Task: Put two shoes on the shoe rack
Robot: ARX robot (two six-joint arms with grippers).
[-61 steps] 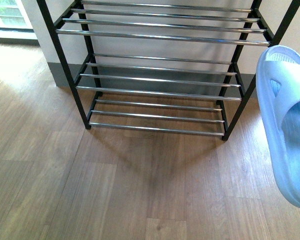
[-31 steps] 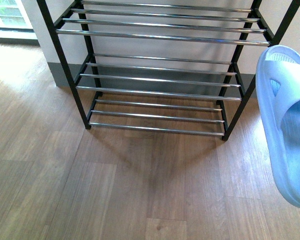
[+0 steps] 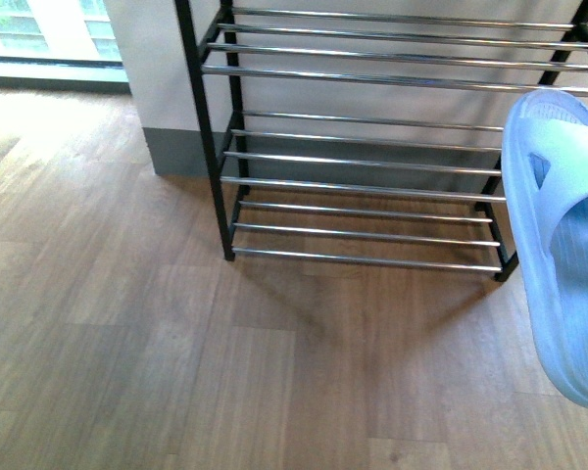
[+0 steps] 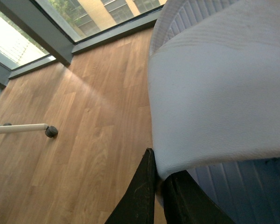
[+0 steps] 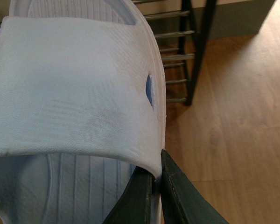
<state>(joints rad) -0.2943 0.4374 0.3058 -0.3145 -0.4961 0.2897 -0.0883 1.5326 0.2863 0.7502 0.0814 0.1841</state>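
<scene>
1. Front view. The rack [image 3: 210, 147] now sits further right in the picture than half a second ago. Its left upright has shifted toward centre, and its right uprights are at or past the edge.
   - More window [image 3: 39, 29] and pale wall [image 3: 147, 59] show left of the rack than before.
   - All the rack's chrome shelves in view are bare.
   - The right slide [image 3: 568, 294] hangs in front of the rack's right end, off the wood floor [image 3: 127, 323]. It is tilted with the strap side toward the camera and is cut by the frame edge.
   - The slide keeps the same spot in the picture as before, so it now covers the rack's right upright.
   - Neither gripper shows in this view.

2. Left wrist view. The left gripper [image 4: 159, 173] has its black fingers nearly together, pinching the strap edge of the left slide [image 4: 219, 93].
   - The left slide is pale and ribbed, fills about the right half of the frame and is held clear of the floor.
   - The rack is not in this view. Behind the slide are floor boards, a window frame, and a white pole [image 4: 18, 129] ending in a dark foot.

3. Right wrist view. The right gripper [image 5: 157, 171] is clamped narrowly on the strap edge of the right slide [image 5: 74, 79].
   - The slide is in the air, just in front of the rack's end, and does not rest on any shelf.
   - The rack's black upright and bar ends show past the slide's rim.
</scene>
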